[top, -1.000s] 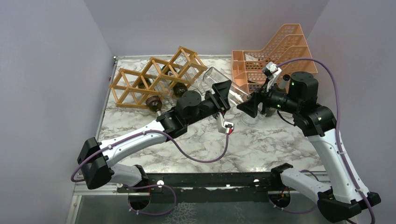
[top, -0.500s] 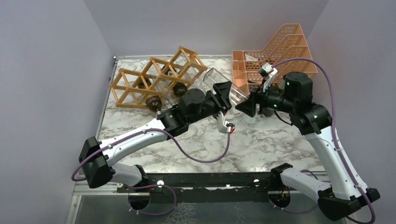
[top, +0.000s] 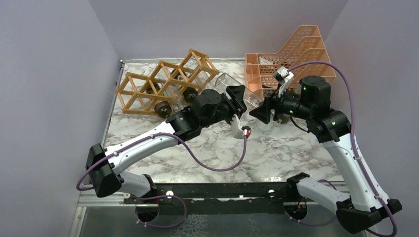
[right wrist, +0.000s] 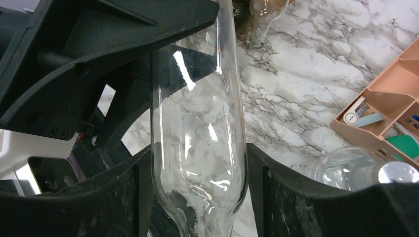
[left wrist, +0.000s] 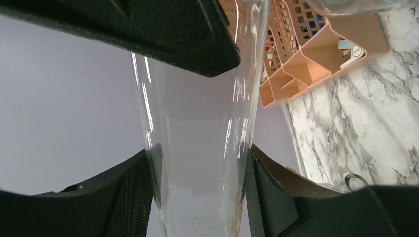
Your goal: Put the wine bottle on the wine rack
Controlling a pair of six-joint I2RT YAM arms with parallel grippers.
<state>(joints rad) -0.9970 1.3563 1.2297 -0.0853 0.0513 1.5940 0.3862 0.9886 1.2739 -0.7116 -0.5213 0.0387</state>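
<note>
Left hand [top: 239, 97] grips the clear wine bottle [top: 225, 83] in the air above the desk [top: 276, 153], the right hand [top: 262, 111] also closed near its neck end, and its base points left toward the wine rack [top: 163, 81], nearer the left arm.

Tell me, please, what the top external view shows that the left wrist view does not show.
Only the top external view shows the wine rack at the far left, with dark bottles in it, and both whole arms above the table. Only the left wrist view shows, from close, the fingers of the left gripper pressed on the glass, and another bottle's mouth at the lower right. Both show the clear wine bottle, the peach organiser and the marble table.
</note>
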